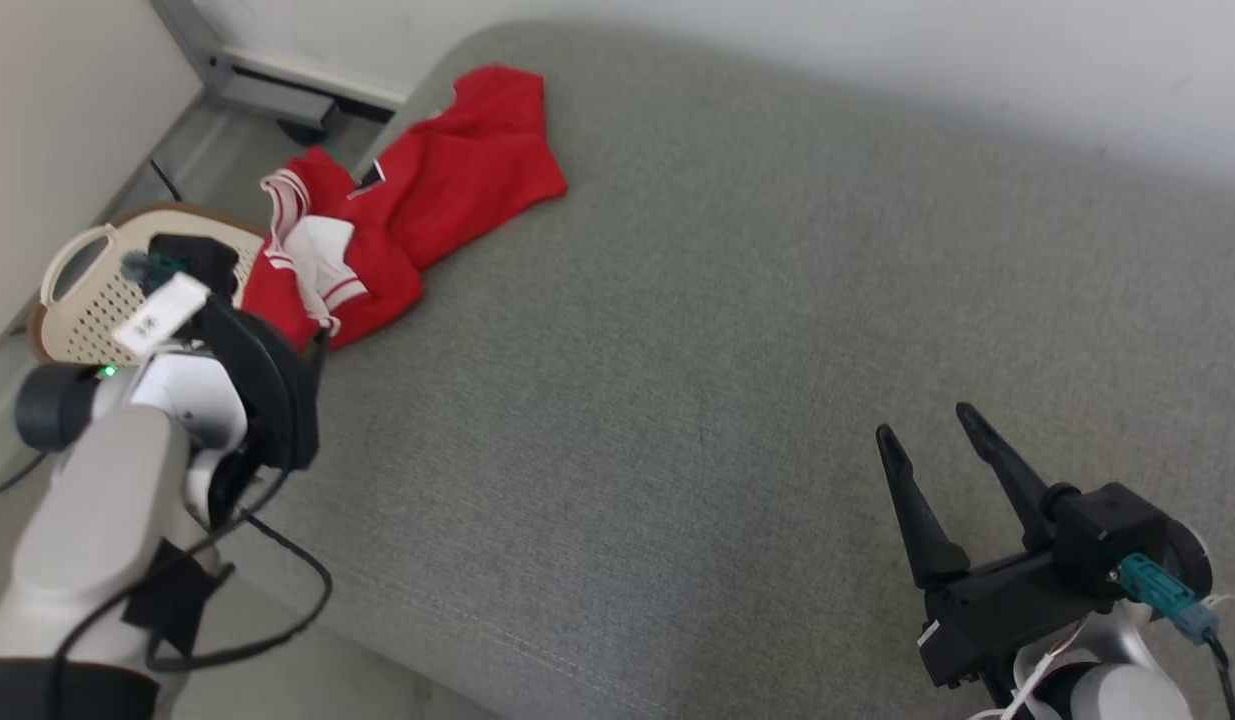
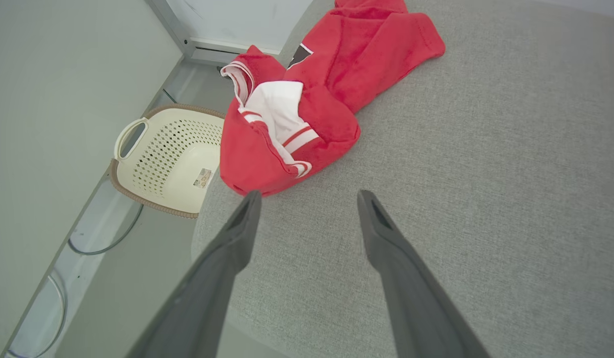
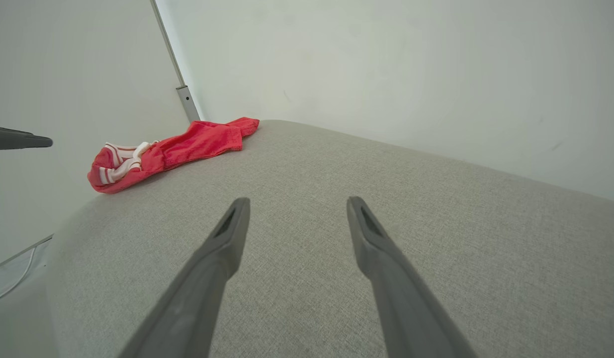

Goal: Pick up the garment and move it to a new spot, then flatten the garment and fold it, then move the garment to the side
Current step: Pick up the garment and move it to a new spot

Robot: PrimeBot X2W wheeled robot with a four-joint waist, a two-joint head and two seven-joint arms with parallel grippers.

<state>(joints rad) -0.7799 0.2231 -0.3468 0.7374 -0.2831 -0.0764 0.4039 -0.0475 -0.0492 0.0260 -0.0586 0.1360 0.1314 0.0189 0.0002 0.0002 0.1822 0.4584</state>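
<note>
- While hovering just short of the red garment (image 2: 331, 74), holds the left gripper (image 2: 309, 197) spread wide with nothing in it, likely lined up for the first pick
- Places that heap at the far left corner of the grey cushion (image 1: 727, 350), crumpled, with white striped lining turned out and the near lobe right at the rounded edge
- Puts the nearest red fold just beyond the left fingertips, almost meeting the tip at the wrist view's left; cannot tell whether touching
- Suggests a short reach forward and down before closing
- Shows a cream basket (image 2: 172, 159) on the floor beside that corner, below the cushion edge; worth gripping well inboard so no cloth slides toward it
- Leaves the right gripper (image 1: 925, 421) low over bare cushion, fingers parted, holding nothing, well apart from the garment, probably parked until flattening calls for two arms
- Offers broad grey fabric between the arms as a likely new spot
</note>
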